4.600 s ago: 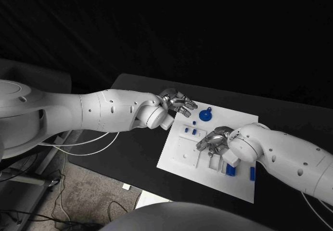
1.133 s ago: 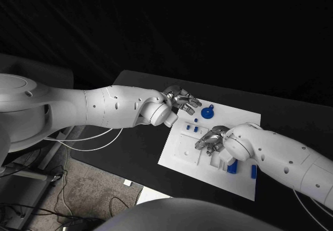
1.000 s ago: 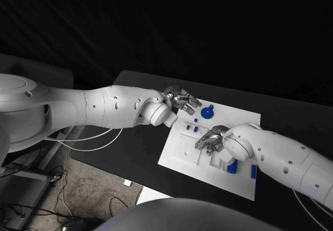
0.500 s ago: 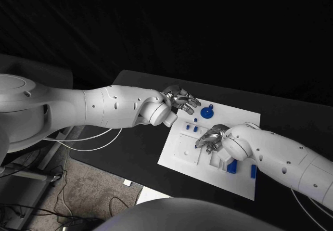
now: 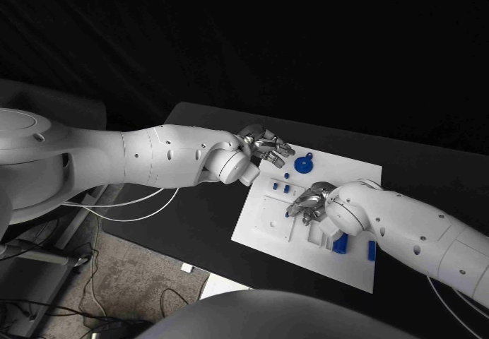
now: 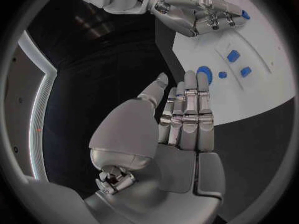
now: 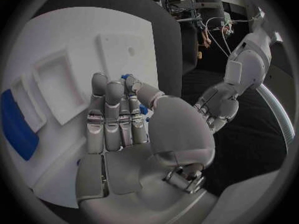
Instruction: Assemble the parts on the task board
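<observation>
**A:** Where's everything, quick?

**B:** The task board lies in the middle of the surface. The round blue part sits near its far corner, the two small blue pieces are beside it, and the long blue blocks are at the near side.

**A:** Left robot hand?

**B:** My left robot hand sits at the board's far corner. Its fingers are straight and together, the thumb a little off, and it holds nothing. The fingertips are right by the round part, but I can't tell if they touch it. I judge it's parked there to steady the board or wait its turn.

**A:** Right one?

**B:** My right robot hand is over the board's middle, just beside the small pieces. In the wrist view the fingers are flat and the thumb meets the index fingertip, with a bit of blue showing at the thumb. I can't tell if that's pinched or just lying behind it. It looks placed to work those small pieces.

**A:** Any change from before?

**B:** Hardly any. Against the oldest frame, both hands keep their spots and the parts lie the same. The camera shifted slightly, so I'm not counting that. Over the last second there's basically no motion.
</observation>
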Robot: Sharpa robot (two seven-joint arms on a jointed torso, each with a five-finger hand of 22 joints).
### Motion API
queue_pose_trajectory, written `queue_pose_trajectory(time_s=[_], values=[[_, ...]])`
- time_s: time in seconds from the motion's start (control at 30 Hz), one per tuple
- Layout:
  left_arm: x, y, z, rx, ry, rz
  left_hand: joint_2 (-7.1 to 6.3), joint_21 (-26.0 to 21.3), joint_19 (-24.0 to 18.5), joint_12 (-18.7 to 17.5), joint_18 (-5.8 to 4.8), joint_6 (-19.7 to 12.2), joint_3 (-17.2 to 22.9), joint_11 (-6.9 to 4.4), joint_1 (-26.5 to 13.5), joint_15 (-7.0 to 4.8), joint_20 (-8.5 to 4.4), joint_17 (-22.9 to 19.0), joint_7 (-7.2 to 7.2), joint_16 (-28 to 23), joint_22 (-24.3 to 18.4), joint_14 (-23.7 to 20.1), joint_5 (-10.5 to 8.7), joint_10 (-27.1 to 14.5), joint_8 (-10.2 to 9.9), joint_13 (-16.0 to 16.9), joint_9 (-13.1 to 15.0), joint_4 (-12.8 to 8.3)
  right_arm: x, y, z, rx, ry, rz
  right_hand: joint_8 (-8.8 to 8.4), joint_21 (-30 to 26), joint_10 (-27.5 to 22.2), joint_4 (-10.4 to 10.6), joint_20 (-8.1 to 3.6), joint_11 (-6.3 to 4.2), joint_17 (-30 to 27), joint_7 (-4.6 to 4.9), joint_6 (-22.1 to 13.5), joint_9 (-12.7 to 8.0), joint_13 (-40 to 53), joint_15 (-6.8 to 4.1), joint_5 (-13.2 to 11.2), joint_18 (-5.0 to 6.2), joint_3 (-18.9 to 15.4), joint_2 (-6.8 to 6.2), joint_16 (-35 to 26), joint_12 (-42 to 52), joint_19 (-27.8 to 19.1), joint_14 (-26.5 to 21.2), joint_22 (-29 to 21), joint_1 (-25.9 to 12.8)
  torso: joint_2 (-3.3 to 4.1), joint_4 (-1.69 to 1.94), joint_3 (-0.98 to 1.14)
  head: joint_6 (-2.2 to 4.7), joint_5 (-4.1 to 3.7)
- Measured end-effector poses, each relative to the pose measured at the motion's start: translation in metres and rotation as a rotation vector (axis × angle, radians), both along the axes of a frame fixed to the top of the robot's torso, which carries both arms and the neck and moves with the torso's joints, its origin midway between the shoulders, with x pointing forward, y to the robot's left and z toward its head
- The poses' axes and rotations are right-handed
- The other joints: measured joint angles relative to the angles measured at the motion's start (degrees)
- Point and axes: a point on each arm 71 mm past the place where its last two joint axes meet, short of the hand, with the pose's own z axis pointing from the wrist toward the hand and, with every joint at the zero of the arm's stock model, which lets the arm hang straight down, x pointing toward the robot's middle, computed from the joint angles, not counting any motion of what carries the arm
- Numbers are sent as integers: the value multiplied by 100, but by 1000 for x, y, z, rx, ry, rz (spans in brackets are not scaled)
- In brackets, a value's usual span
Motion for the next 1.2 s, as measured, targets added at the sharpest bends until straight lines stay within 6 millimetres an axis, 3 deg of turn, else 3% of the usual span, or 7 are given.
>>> queue_pose_trajectory(time_s=[0.07, 0.17, 0.23, 0.33, 0.43, 0.67, 1.2], values=[[0, 0, 0, 0, 0, 0, 0, 0, 0, 0, 0, 0, 0, 0, 0, 0, 0, 0, 0, 0, 0, 0, 0, 0, 0, 0, 0, 0, 0, 0, 0, -3, -3, 6, 0, 29, 0, 1, 0, 0, -4, 0, 0, 0, 0, 0, 113, 0, 0, -25, 0, 0, 0, 0, 0, -39, 0, 0, 1, 0, -3], [0, 0, 0, 0, 0, 0, 0, 0, 0, 0, 0, 0, 0, 0, 0, 0, 0, 0, 0, 0, 0, 0, 0, 0, 0, 0, 0, 0, -1, 1, 1, -10, -14, 17, 0, 33, 0, 20, 0, 0, -17, 0, 0, 6, 0, 0, 509, 1, -25, -100, 0, 0, 0, 0, 0, -120, 1, 0, 2, 1, -8], [0, 0, 0, 0, 0, 0, 0, 0, 0, 0, 0, 0, 0, 0, 0, 0, 0, 0, 0, 0, 0, 0, 0, 0, 0, 0, 0, 0, -2, 1, 1, -18, -26, 27, -1, 33, 0, 100, 0, -1, -29, 0, 0, 35, 0, 0, 933, 27, -391, -130, 25, 0, 0, 0, -1, -246, 1, 0, 2, 1, -14], [0, 0, 0, 0, 0, 0, 0, 0, 0, 0, 0, 0, 0, 0, 0, 0, 0, 0, 0, 0, 0, 0, 0, 0, 0, 0, 0, 0, -3, 2, 1, -30, -47, 40, 0, -129, -22, 168, 21, -23, -55, -51, 8, 92, 0, -2, 1134, 28, -1027, -84, 25, 0, 64, 2, -108, -291, 2, 0, 2, 2, -24], [0, 0, 0, 0, 0, 0, 0, 0, 0, 0, 0, 0, 0, 0, 0, 0, 0, 0, 0, 0, 0, 0, 0, 0, 0, 0, 0, 0, -2, 2, 1, -45, -75, 50, 0, -303, -31, 229, 20, -31, -80, -81, -21, 112, 0, -3, 1150, -94, -1459, -17, 25, 0, 166, 4, -319, -363, 2, 0, 2, 4, -31], [0, 0, 0, 0, 0, 0, 0, 0, 0, 0, 0, 0, -14, 0, 0, 0, 0, 0, 0, 0, -55, 0, 0, 0, 0, 0, 0, 14, -2, 1, 2, -66, -128, 58, 0, -523, -125, 394, 43, 21, -106, -125, -143, 69, 4, 16, 1194, -146, -1981, -82, 56, 15, 309, 25, -623, -638, 1, -2, -1, 14, -53], [0, 4, 0, 2, 0, 6, 0, 0, 0, 0, 0, 0, -17, 0, 0, 0, 0, 0, 0, 0, -55, 0, 0, 0, 0, 0, 0, 17, -4, -17, 6, -64, -200, 40, 11, -601, -301, 554, 72, 93, -140, -63, -264, -71, -42, 37, 1327, -190, -2312, -181, 79, -55, 376, 45, -783, -737, -4, -3, -1, 44, -136]])
